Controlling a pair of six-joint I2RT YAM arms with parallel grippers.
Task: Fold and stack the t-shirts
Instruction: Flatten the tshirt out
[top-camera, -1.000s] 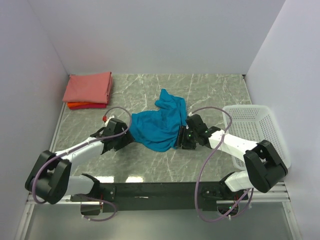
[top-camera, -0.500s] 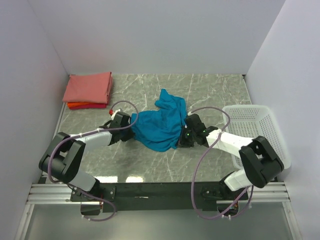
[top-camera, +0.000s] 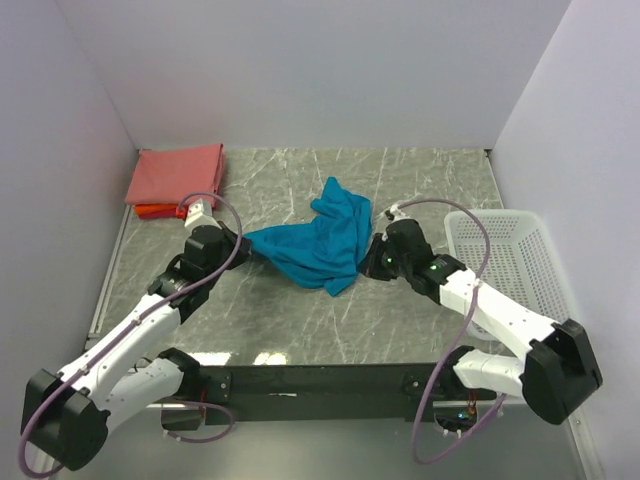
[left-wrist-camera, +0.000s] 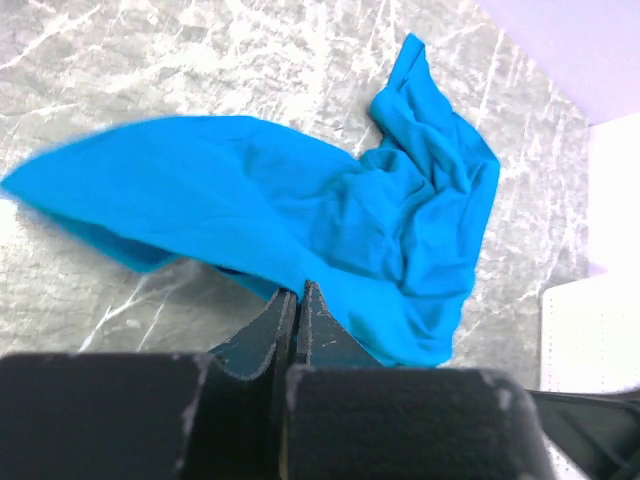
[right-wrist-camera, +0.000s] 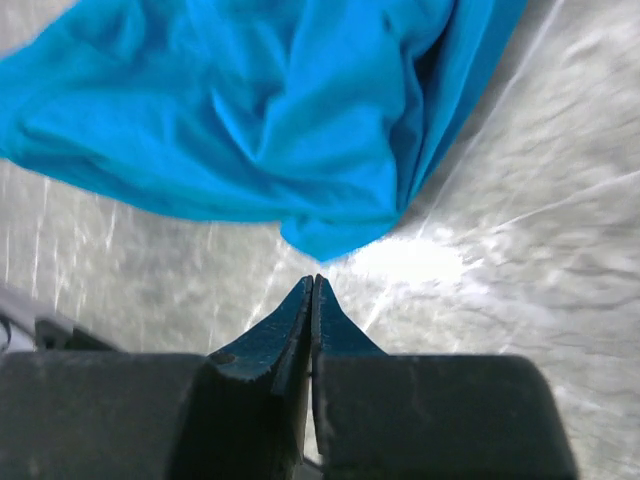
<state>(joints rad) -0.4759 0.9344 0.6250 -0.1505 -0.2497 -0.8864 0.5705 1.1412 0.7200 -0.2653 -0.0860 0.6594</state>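
Note:
A teal-blue t-shirt (top-camera: 318, 240) lies crumpled in the middle of the marble table (top-camera: 420, 180). Its left edge is drawn out to a point. My left gripper (top-camera: 241, 243) is shut on that edge, and in the left wrist view the cloth (left-wrist-camera: 330, 215) meets the closed fingertips (left-wrist-camera: 300, 288). My right gripper (top-camera: 372, 260) sits at the shirt's right side. Its jaws (right-wrist-camera: 313, 280) are shut with nothing between them, and the shirt's tip (right-wrist-camera: 325, 240) hangs just beyond them. A folded salmon-pink t-shirt (top-camera: 180, 174) lies on an orange-red one (top-camera: 158, 211) at the back left.
A white mesh basket (top-camera: 512, 258) stands at the right edge of the table, close behind the right arm. White walls close in the left, back and right sides. A black rail (top-camera: 320, 380) carrying the arm bases runs along the near edge.
Both grippers have gone from open to shut. The left one has pulled the shirt's left edge up and to the left. The right arm has risen, and its jaws are off the cloth.

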